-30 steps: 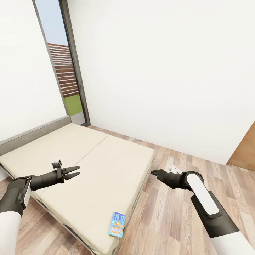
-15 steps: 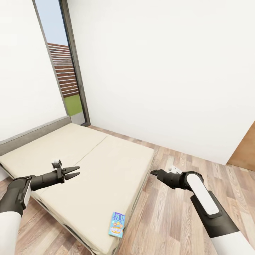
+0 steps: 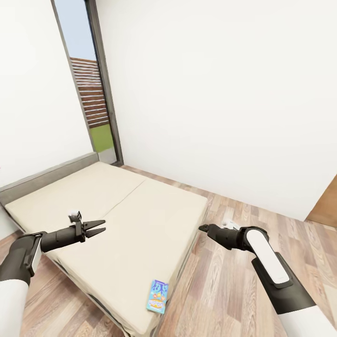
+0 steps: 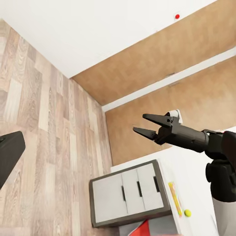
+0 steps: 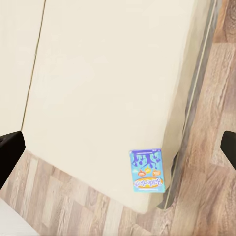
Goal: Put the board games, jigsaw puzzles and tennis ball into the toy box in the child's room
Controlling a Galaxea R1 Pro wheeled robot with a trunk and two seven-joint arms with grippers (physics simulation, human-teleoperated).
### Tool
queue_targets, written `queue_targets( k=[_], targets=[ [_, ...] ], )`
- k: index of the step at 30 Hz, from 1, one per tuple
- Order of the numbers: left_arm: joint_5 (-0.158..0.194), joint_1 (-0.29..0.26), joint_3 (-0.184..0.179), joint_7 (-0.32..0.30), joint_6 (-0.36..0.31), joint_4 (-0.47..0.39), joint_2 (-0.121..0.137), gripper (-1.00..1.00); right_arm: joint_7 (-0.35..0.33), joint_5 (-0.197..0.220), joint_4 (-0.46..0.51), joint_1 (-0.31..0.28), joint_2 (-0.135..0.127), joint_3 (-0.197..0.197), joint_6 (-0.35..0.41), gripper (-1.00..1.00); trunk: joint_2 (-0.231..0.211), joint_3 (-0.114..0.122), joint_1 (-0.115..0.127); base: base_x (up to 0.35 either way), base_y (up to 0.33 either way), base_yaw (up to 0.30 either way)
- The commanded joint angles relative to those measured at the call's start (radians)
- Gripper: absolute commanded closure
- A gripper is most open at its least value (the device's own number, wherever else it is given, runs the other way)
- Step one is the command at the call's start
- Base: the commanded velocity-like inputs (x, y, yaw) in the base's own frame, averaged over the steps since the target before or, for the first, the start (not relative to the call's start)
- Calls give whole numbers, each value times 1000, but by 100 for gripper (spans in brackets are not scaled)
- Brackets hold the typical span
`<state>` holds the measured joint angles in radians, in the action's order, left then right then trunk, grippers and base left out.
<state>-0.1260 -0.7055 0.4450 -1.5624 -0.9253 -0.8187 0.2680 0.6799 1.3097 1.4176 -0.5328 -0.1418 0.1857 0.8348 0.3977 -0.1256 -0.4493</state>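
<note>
Board game: small blue box (image 3: 157,296) lying flat on the bed, right at the near corner by the foot-end edge. From the right wrist camera it's the same deal, blue box (image 5: 147,171) hugging the mattress corner, nothing touching it.
Bed: big beige mattress (image 3: 117,220) on a dark grey frame, headboard against the left wall. Apart from that one game the cover looks bare.
Left gripper: (image 3: 96,228) hanging over the middle of the bed, arm stretched out level, fingers spread apart, holding nothing. Well away from the blue box.
Right gripper: (image 3: 203,228) out over the wood floor just past the foot of the bed, also not gripping anything. In the head view the fingers overlap so it's hard to read, but the left wrist camera catches it side-on (image 4: 144,124) and the two fingers are clearly parted.
Floor: light wood planks (image 3: 220,290) all around the bed.
Window: tall narrow one (image 3: 89,89) in the far corner, fence and grass outside.
Background stuff: the left wrist camera looks across the room and picks up a grey drawer unit (image 4: 130,191) with a white desk top beside it, and a tiny yellow-green ball (image 4: 187,213) sitting on that white top. Something red (image 4: 142,229) pokes in at the edge, can't tell what it is.
</note>
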Motion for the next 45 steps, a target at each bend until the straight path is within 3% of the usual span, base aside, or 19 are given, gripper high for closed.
queue_targets(
  k=[1,45],
  targets=[
    [-11,-1,3,-8,-11,0,-1,-100,10,10,1,-1,-1,1,0,-100,2,-2,-1,0,0,215],
    [-11,-1,3,-8,-9,0,0,-100,10,10,1,-1,-1,2,0,-100,2,-2,-1,13,-58,79]
  ],
)
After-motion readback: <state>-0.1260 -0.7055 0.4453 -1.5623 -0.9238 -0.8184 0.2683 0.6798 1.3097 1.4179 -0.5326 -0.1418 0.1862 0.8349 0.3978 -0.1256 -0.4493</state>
